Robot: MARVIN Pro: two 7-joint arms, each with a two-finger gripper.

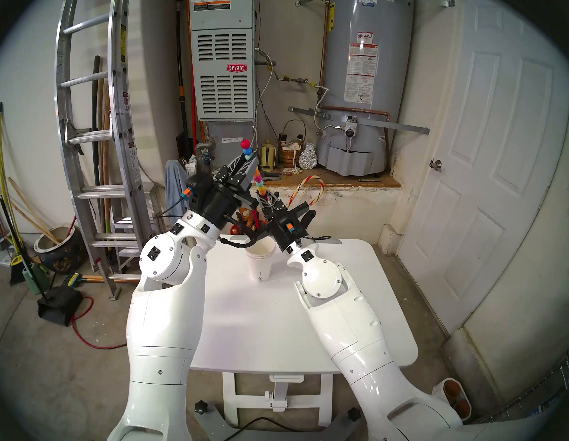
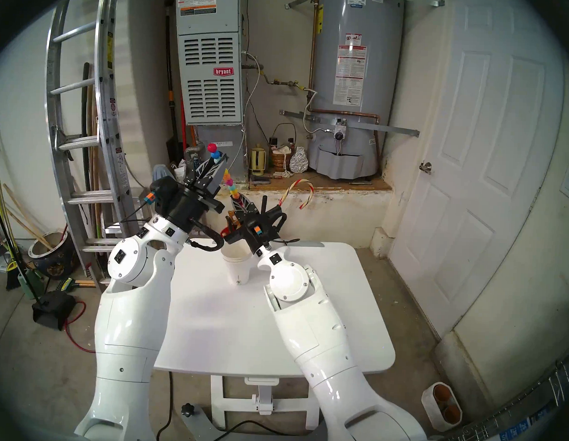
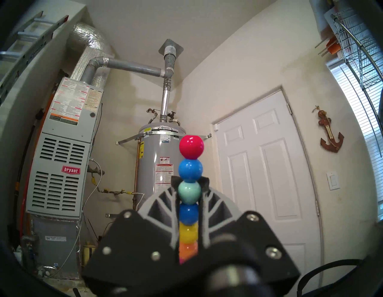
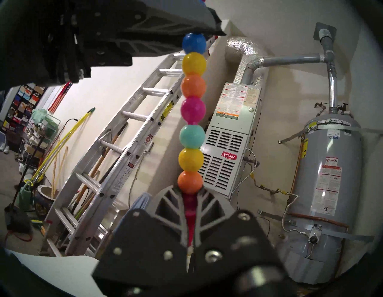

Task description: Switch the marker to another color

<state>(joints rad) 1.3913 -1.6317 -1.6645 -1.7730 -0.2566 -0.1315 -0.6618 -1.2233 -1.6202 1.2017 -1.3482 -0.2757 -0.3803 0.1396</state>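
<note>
I am clamping the marker (image 1: 260, 182) in both end effectors, left (image 1: 249, 159) high, right (image 1: 264, 195) low, readying to pull a segment free.

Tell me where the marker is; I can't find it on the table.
Head view, centre: the marker is above the cups, held between the left end effector and right end effector.

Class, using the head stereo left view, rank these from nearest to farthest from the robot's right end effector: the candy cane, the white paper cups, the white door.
From the right end effector, shut on the marker:
1. Candy cane, just to its right, rising behind the wrist.
2. White paper cups, below it on the table.
3. White door, far right, across the room.
</note>
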